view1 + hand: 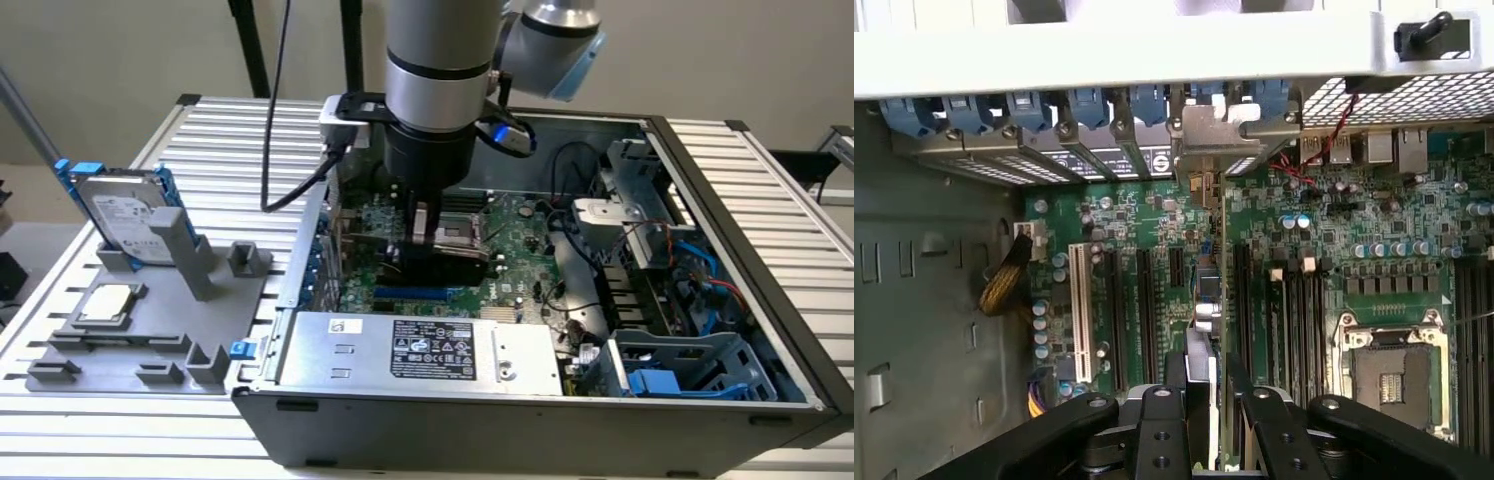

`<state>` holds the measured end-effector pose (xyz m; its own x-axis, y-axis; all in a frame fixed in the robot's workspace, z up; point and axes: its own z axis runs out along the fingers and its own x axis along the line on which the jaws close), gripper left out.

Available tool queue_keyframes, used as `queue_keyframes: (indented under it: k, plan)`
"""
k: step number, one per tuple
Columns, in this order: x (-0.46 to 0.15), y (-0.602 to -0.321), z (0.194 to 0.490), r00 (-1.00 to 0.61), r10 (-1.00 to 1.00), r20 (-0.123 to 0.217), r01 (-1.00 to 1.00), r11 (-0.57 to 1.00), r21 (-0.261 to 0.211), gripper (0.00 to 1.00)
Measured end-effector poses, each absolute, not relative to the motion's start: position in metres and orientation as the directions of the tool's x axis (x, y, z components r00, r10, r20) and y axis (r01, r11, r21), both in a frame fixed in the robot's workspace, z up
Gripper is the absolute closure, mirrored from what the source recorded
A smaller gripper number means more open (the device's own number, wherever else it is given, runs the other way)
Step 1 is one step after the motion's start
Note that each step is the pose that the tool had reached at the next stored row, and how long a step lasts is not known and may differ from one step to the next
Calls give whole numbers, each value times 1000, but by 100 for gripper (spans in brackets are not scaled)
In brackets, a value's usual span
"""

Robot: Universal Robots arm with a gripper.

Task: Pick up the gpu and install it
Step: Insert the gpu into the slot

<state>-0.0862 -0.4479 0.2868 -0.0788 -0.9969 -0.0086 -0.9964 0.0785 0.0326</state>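
Black gripper fingers point(1159, 430) are hiding one end of the thin, dark, silver-bracketed gpu card point(1203, 345) — the view's edge is cutting them off.

The arm point(438, 60) comes straight down from above, its silver last link upright with a black band around it. Below it the black wrist point(424, 150) also points down, with a blue light point(502, 134) glowing on its side toward the exterior view's right and a black cable point(287, 190) looping off toward the exterior view's left. The gripper point(434, 252) hangs vertical. In the wrist view its 2 black fingers point(1159, 430) stand parallel, clamped on the gpu point(1206, 310), 1 on each face.
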Motion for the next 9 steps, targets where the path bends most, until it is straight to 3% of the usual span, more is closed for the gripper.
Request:
queue_keyframes:
  k: [9]
  plan:
    - [-90, -447, 270, -79, -997, -9, -997, 79, 26, 74]
